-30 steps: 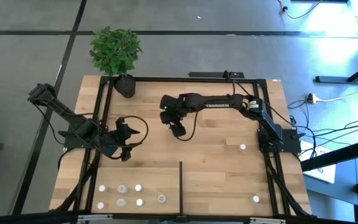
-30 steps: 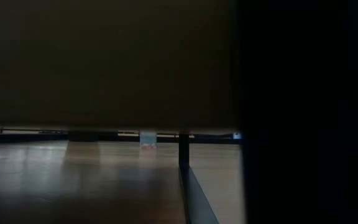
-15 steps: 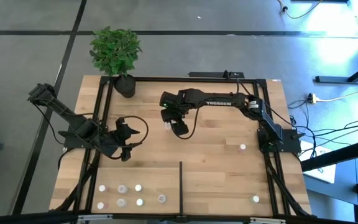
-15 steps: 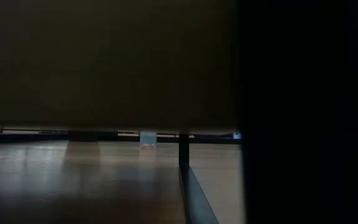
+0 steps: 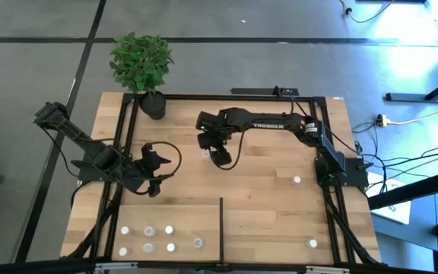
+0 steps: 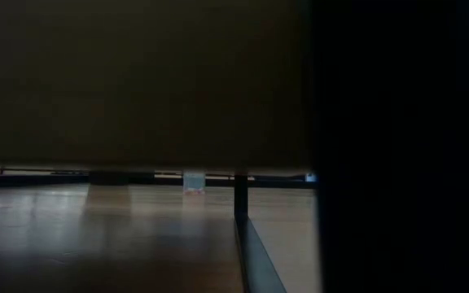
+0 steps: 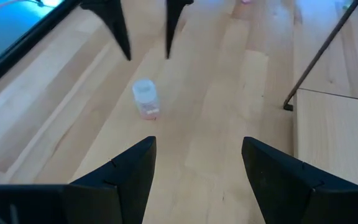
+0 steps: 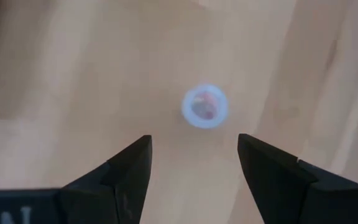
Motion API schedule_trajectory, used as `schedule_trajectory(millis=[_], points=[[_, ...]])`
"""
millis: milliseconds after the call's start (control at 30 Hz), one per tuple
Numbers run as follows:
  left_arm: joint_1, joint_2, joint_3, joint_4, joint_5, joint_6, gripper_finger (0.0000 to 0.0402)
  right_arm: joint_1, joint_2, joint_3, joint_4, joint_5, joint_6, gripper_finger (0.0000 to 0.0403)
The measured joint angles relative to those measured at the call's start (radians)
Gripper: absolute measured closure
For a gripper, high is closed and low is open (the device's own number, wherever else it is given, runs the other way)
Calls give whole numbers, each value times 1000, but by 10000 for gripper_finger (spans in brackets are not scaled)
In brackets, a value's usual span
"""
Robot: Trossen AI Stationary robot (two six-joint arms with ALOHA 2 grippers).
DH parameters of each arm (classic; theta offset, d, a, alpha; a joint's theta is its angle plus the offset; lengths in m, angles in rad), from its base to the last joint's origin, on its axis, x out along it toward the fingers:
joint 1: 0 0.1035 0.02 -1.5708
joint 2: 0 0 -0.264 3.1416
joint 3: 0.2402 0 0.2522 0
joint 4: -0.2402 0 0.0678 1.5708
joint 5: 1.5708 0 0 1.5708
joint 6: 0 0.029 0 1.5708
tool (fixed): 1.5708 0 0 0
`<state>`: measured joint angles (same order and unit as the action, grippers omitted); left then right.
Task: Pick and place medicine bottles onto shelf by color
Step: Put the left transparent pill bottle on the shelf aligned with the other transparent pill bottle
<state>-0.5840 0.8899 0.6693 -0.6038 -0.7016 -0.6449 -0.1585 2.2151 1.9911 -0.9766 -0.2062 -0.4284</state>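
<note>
- The right gripper [image 5: 206, 154] hangs over the middle of the pale, smooth-grained wood shelf [image 5: 265, 190], its two dark, wedge-shaped fingers [image 8: 126, 171] spread apart and holding nothing.
- Straight below it, in the right wrist view, stands one tiny round medicine bottle [image 8: 204, 106], seen end-on: a whitish ring with a pinkish centre, clear of both fingers. The left wrist view shows the same bottle as a short clear cylinder with a white cap and pinkish contents, upright under the other arm's pointed fingertips.
- The left gripper [image 5: 155, 186] waits near the shelf's left rail, its fingers open and empty.
- A cluster of small white-topped bottles [image 5: 149, 239] stands in the near-left compartment, left of the short black divider bar [image 5: 220, 228].
- Two more bottles stand well apart on the right side: one [image 5: 296, 181] by the right rail, one [image 5: 312, 243] near the front corner.
- A leafy green plant [image 5: 141, 59] in a round black pot sits at the tabletop's far-left corner.
- The low view is mostly dark.
</note>
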Motion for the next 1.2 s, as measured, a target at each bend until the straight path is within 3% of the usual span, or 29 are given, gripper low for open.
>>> schedule_trajectory(millis=[100, 200, 400, 600, 733, 933, 1033, 1200], points=[[19, 23, 0, 6, -17, 3, 170, -1, -34, 0, -17, -101, -11, 163], [44, 67, 0, 18, -21, 16, 170, -3, -75, 0, -30, -134, -12, 163], [114, 189, 0, 103, -19, 82, 170, -5, -142, 0, -80, -14, 40, 163], [188, 272, 0, 212, 7, 210, 170, 5, -203, 0, -131, 0, 81, 163], [244, 296, -2, 272, 53, 271, 170, 21, -259, -9, -189, 72, 122, 163], [335, 295, -116, 499, 178, 352, 170, 59, -416, -157, -174, 178, 196, 163], [376, 295, -179, 648, 253, 407, 170, 83, -525, -273, -73, 208, 217, 163], [427, 302, -252, 828, 265, 474, 170, 125, -690, -474, 159, 225, 214, 163]])
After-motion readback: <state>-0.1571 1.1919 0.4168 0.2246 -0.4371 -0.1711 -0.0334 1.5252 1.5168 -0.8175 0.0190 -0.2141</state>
